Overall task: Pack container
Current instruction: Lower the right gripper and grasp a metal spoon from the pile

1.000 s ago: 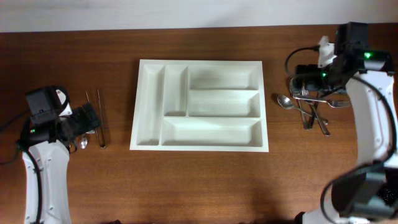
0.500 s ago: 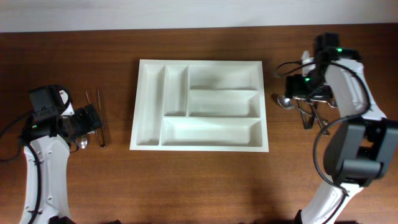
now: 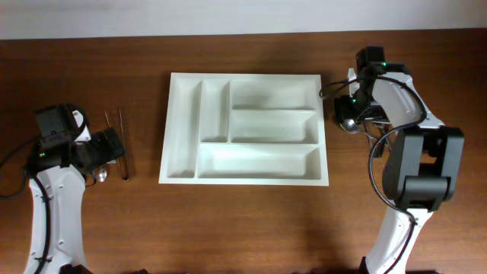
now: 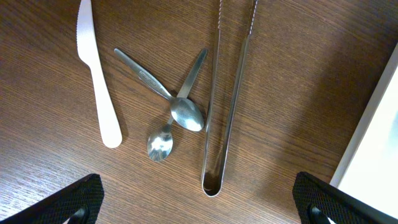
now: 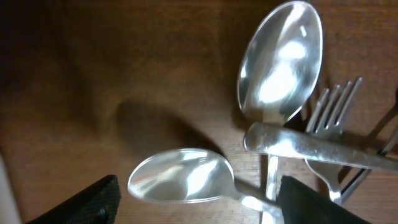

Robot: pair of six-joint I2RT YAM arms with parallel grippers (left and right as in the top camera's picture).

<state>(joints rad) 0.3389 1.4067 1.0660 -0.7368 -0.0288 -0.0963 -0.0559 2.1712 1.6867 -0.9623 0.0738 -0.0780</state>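
The white five-compartment container (image 3: 245, 76) lies in the middle of the table with nothing in it. My right gripper (image 3: 348, 114) hovers low over a cutlery pile just right of the container. In the right wrist view its fingers (image 5: 199, 210) are open and straddle the bowl of a spoon (image 5: 180, 176). A second spoon (image 5: 283, 59) and a fork (image 5: 336, 118) lie behind it. My left gripper (image 3: 112, 144) is open above the left cutlery; its fingers (image 4: 199, 208) sit near the loop end of the metal tongs (image 4: 227, 106).
Left of the container lie a white plastic knife (image 4: 96, 81) and two small crossed spoons (image 4: 186, 115). The container's edge (image 4: 379, 124) shows at the right of the left wrist view. More forks and handles (image 3: 380, 137) lie partly under the right arm.
My right arm has swung left from the back right corner and come down over the spoon beside the container. The left arm has barely moved.
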